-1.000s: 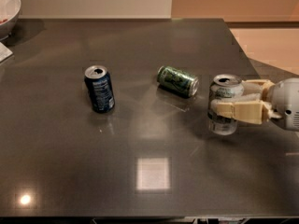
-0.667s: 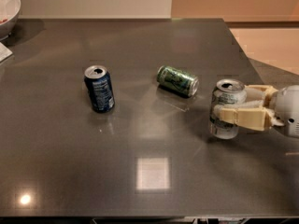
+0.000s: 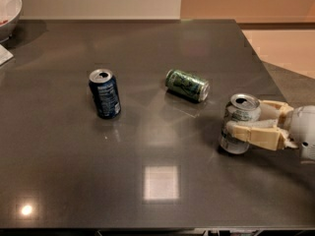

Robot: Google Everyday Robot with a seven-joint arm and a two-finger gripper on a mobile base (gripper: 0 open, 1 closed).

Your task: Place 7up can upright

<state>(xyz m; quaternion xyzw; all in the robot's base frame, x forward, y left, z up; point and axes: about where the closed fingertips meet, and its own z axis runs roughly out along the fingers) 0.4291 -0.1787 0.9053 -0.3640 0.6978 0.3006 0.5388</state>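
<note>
My gripper [image 3: 245, 118] is opening around the 7up can [image 3: 239, 127], upright at the right side of the table [image 3: 147, 146].
The 7up can is silver-white with green lettering and an open top. Three cans in all: mine, one dark blue can [image 3: 105, 93] upright to the left, and one dark green can [image 3: 187, 85] lying on its side between them, near mine but apart. One white bowl [image 3: 7, 10] sits at the far left corner.
</note>
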